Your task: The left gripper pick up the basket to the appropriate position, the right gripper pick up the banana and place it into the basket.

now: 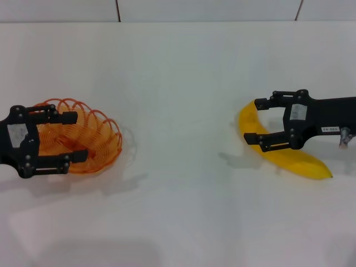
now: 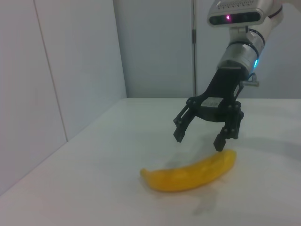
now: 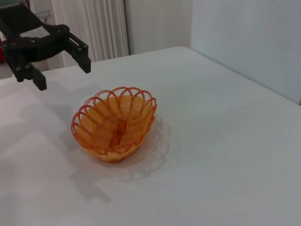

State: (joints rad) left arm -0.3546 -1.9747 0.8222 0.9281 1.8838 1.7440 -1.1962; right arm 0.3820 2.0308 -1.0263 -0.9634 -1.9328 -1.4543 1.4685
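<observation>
The orange wire basket (image 1: 100, 139) stands upright on the white table at the left; it also shows in the right wrist view (image 3: 115, 122). My left gripper (image 1: 78, 136) is open and hovers over the basket's left side, above its rim and apart from it in the right wrist view (image 3: 63, 76). The yellow banana (image 1: 300, 161) lies flat on the table at the right. My right gripper (image 1: 253, 120) is open and hovers just above the banana's far end, not touching it, as the left wrist view (image 2: 199, 140) shows over the banana (image 2: 188, 174).
The white table (image 1: 178, 83) stretches between the basket and the banana. A pale wall (image 1: 211, 8) runs behind the table's back edge. Wall panels (image 2: 56, 70) stand beside the table's edge in the left wrist view.
</observation>
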